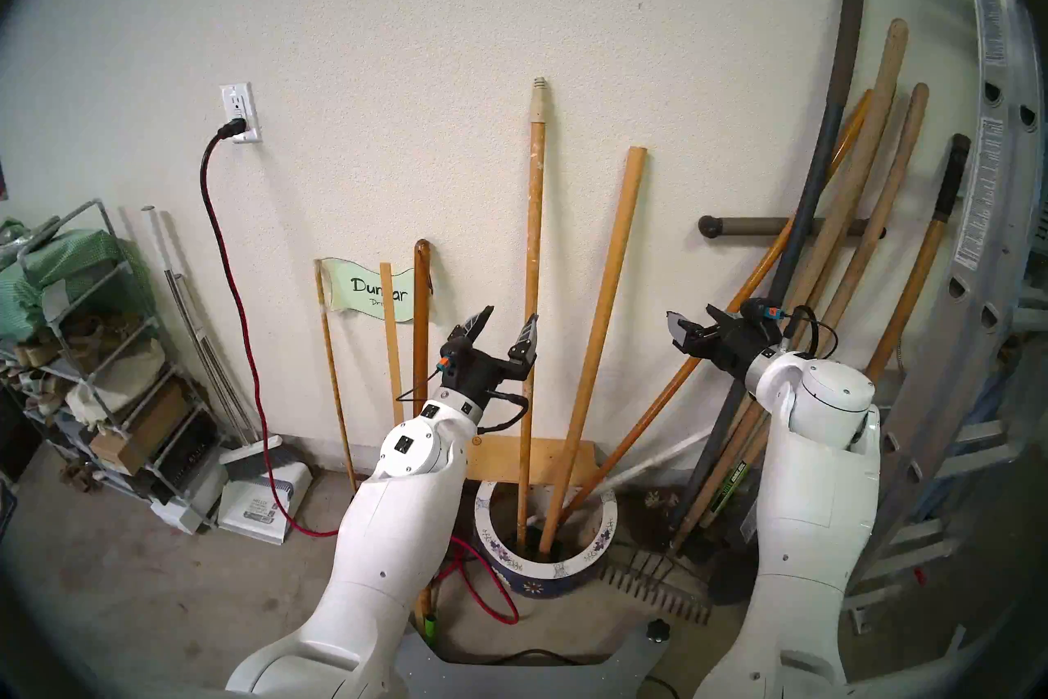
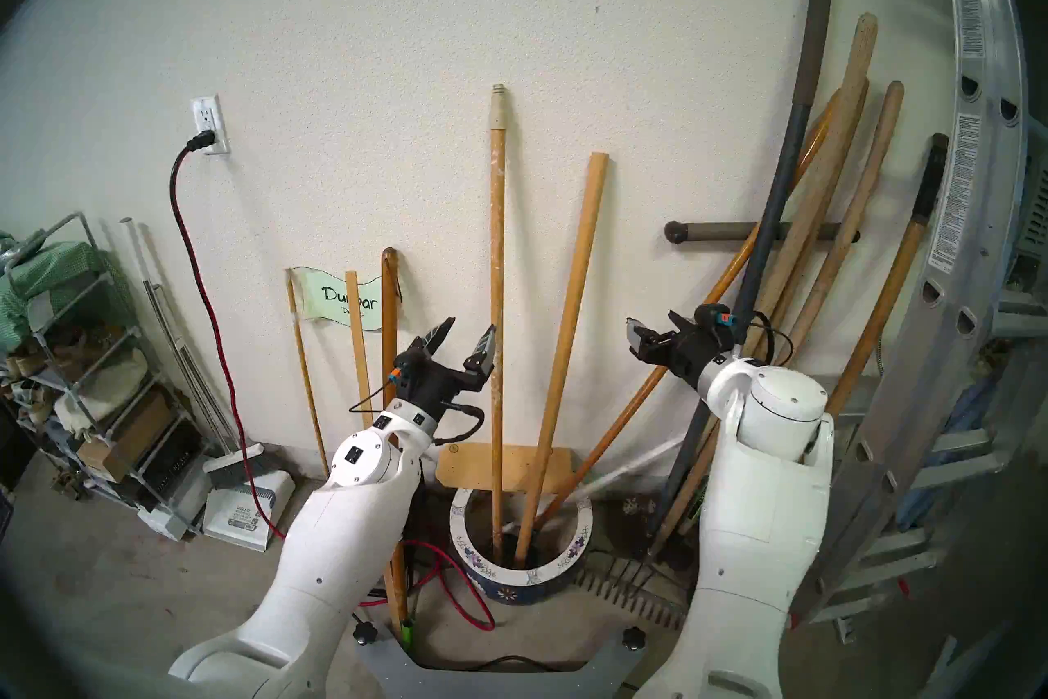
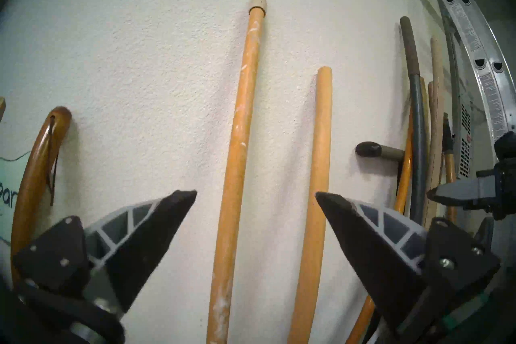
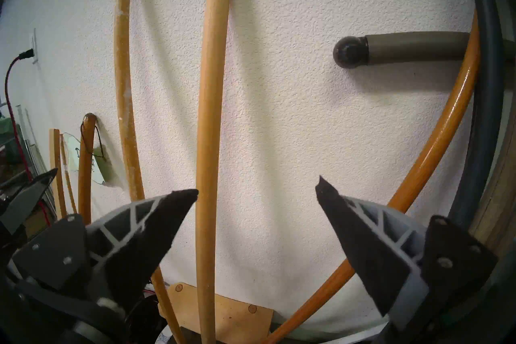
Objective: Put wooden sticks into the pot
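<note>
Two wooden sticks stand in the pot [image 1: 574, 560] [image 2: 579, 539] and lean on the wall. One is the paint-flecked stick [image 1: 533, 255] [image 2: 497, 255] [image 3: 240, 139] [image 4: 124, 83], with a threaded tip. The other is the plain stick [image 1: 609, 301] [image 2: 578, 283] [image 3: 318, 167] [image 4: 209, 139]. My left gripper [image 1: 509, 318] [image 2: 472, 326] [image 3: 256, 192] is open and empty, just left of the flecked stick at mid height. My right gripper [image 1: 689, 320] [image 2: 651, 326] [image 4: 257, 188] is open and empty, to the right of the plain stick.
A glossy orange handle [image 1: 680, 374] also slants into the pot. Thick tool handles [image 1: 862, 204] and a ladder [image 1: 987, 227] crowd the right. A dark-brown stick [image 1: 421, 318], thin sign stakes, a wooden board [image 1: 499, 459], a rake [image 1: 658, 590], a red cord [image 1: 227, 283] and a shelf [image 1: 85, 340] surround the pot.
</note>
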{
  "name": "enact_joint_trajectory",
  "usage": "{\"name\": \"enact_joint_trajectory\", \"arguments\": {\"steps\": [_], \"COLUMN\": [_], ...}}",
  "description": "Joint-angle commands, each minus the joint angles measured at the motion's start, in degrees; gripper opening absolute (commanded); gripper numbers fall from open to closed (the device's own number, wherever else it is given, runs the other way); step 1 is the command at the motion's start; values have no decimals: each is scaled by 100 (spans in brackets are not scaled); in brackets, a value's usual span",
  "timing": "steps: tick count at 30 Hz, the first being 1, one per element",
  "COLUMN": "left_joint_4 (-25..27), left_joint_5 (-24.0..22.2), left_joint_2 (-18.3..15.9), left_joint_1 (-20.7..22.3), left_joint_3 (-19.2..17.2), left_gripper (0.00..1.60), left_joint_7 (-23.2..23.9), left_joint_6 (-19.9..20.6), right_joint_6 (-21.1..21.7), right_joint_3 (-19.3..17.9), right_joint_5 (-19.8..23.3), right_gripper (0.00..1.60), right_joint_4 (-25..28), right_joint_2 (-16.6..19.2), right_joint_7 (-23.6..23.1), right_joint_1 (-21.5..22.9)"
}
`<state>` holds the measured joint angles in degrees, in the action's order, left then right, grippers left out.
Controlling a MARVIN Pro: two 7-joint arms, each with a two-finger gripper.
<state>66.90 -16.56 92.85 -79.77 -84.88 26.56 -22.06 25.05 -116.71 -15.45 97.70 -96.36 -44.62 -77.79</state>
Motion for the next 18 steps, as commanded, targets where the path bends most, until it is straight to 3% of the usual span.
{"name": "enact_joint_trajectory", "arguments": {"steps": [1,18], "left_joint_4": [305,1763], "left_joint_5": [-85,-142], "left_joint_2": [-141,-266], "left_joint_1": [-685,-1887], "left_joint_3": [138,303], "left_gripper": [160,160], "left_joint_7": [-190,-753], "left_joint_6": [149,250], "right_joint_6": [-2,-3], "right_joint_3": [2,2], "right_joint_5": [0,-1], "right_gripper": [160,160], "right_joint_4": [11,11], "right_joint_2": [3,2], "right_joint_7": [-1,-2], "right_joint_1": [5,5]}}
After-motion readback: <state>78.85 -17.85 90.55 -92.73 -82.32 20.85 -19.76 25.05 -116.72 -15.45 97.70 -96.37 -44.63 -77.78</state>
